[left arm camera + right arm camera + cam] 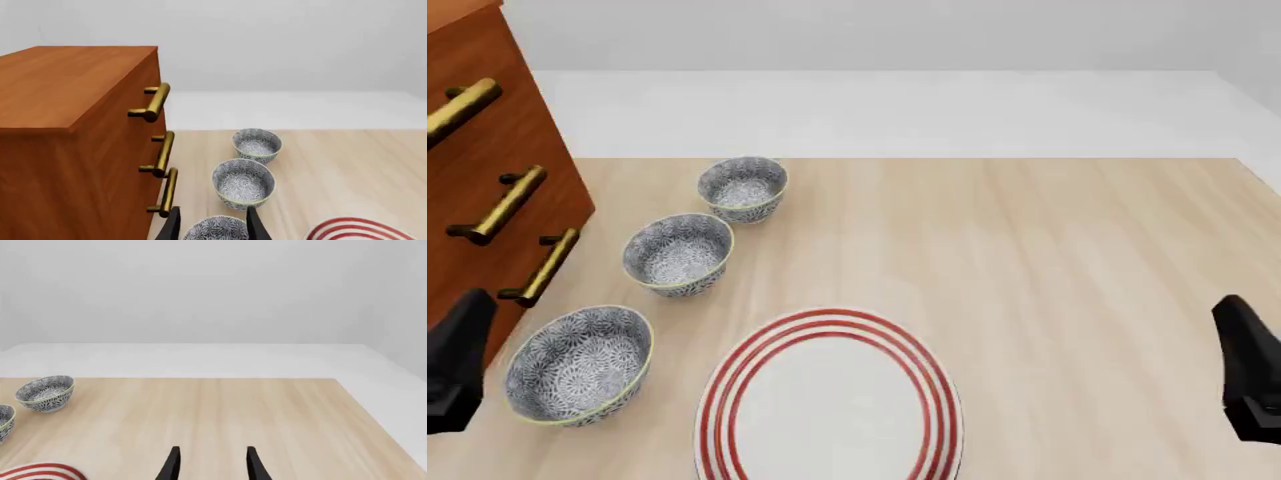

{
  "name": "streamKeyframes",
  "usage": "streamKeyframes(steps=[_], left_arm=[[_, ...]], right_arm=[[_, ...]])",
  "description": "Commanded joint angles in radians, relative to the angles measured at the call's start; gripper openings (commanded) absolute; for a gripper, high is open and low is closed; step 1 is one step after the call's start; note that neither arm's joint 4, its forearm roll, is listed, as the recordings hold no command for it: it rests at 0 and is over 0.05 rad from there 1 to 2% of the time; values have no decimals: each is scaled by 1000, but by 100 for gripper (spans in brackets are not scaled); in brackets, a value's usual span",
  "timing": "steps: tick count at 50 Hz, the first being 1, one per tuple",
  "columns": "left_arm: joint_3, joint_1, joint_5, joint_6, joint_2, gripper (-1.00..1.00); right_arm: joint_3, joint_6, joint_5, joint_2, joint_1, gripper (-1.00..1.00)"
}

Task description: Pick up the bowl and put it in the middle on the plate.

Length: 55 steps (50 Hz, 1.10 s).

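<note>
- My left claw (212,225) has its fingers apart, the nearest bowl (577,364) just ahead between the tips; nothing is gripped.
- My right claw (211,463) is spread too, over bare counter (1068,270) well to the right of the plate (830,400).
- That bowl stands just left of the plate, apart from it.
- Beyond it, the middle bowl (678,254) and far bowl (743,189) line up along the wooden drawer cabinet (487,170) with brass handles (503,205).
</note>
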Motion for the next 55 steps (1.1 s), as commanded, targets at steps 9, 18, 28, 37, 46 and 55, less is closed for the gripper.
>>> streamKeyframes(steps=[9,18,28,37,46,55], left_arm=[[-114,-90,77,21,-55,100],[-178,-118,167,21,-49,100],[-238,-256,163,103,83,100],[-470,-343,160,265,642,100],[-538,-352,178,286,901,100],[-644,-399,258,394,1094,100]], right_arm=[[-3,2,-4,9,1,100],[-2,-6,-10,9,2,100],[-3,1,-7,12,1,100],[-4,-4,-2,5,2,100],[-3,-3,-5,7,3,100],[-5,-1,-1,7,3,100]])
